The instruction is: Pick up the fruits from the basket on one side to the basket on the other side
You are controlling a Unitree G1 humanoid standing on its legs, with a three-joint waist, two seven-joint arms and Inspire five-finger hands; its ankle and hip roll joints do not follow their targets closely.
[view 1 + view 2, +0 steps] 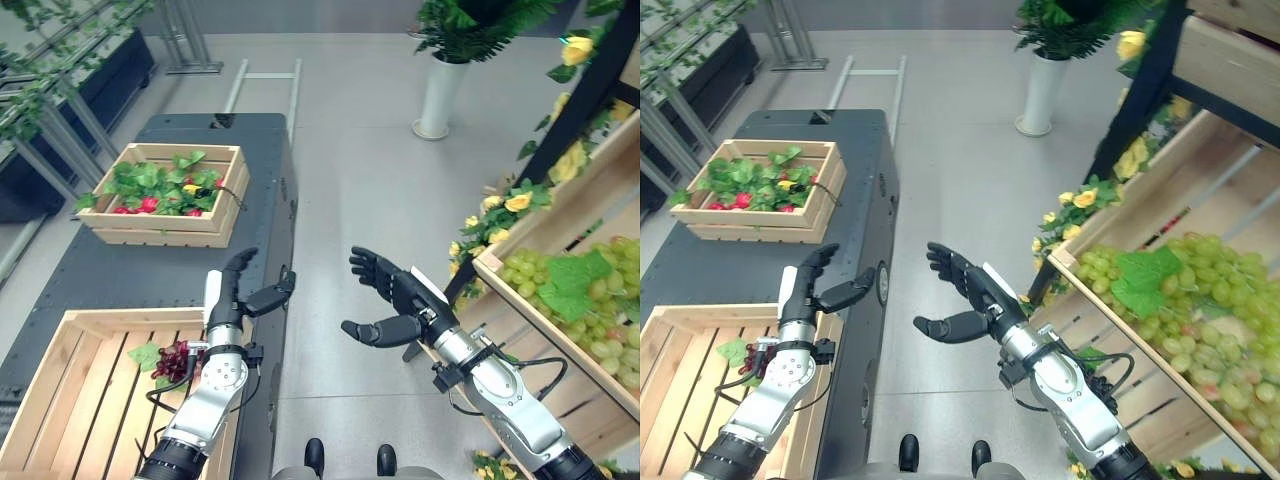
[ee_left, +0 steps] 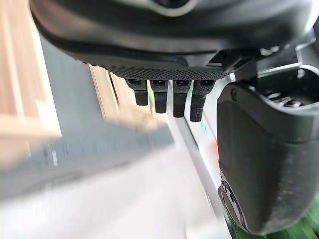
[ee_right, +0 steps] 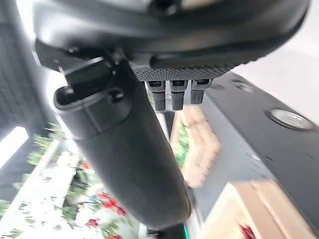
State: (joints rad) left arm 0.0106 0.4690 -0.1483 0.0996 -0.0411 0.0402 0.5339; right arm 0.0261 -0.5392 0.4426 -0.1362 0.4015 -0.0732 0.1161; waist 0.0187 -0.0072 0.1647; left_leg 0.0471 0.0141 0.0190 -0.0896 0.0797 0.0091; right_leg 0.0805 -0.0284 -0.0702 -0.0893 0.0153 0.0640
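From the left eye view, the left robot hand (image 1: 243,290) hangs spread and empty just past the near crate (image 1: 60,345), where a dark red fruit bunch (image 1: 178,358) lies beside its wrist. The far crate (image 1: 165,225) on the table (image 1: 120,270) holds greens and red fruit.

The right eye view shows the right robot hand (image 1: 962,295) open, palm inward, off the table: probably idle.

Both wrist views show straight fingers holding nothing.
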